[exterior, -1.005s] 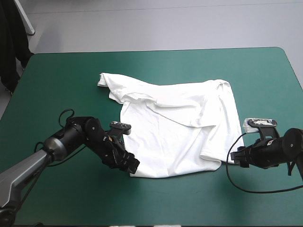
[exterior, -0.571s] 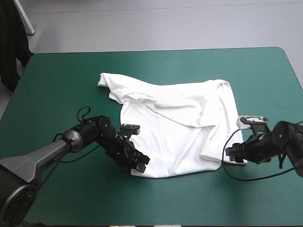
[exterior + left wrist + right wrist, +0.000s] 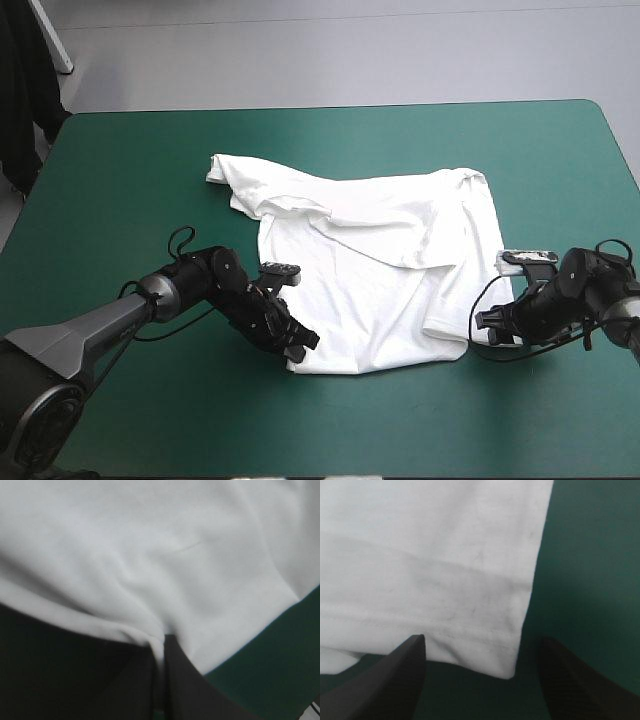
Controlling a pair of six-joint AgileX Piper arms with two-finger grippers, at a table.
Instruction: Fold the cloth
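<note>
Vs earlier: my left pincer [image 3: 300, 345] has slid in along the bench [image 3: 150, 150] to the T-shirt's [image 3: 390, 260] near-left corner, & that corner now sits a bit further in, hem bunched. My right pincer [image 3: 487, 325] has also come closer, now just beside the near-right corner. Rest of the shirt hasn't shifted.

Count: 1 T-shirt, 2 pincers, 1 bench w/ teal-green cover.

Left wrist view: left pincer [image 3: 161, 642] is all but together, a white fold of the T-shirt [image 3: 150, 555] pinched btwn the black fingers [image 3: 190, 690]; teal-green bench [image 3: 280, 660] shows off to one side.

Right wrist view: right pincer [image 3: 481, 641] has fingers [image 3: 395, 680] standing wide apart, nothing gripped. The T-shirt's [image 3: 430, 555] hemmed corner lies just ahead, its edge reaching btwn the fingertips, flat on the bench [image 3: 590, 555].

T-shirt lies mid-bench, spread mostly flat but rumpled, one layer lapped over toward the right side, a sleeve pointing to the far left.
</note>
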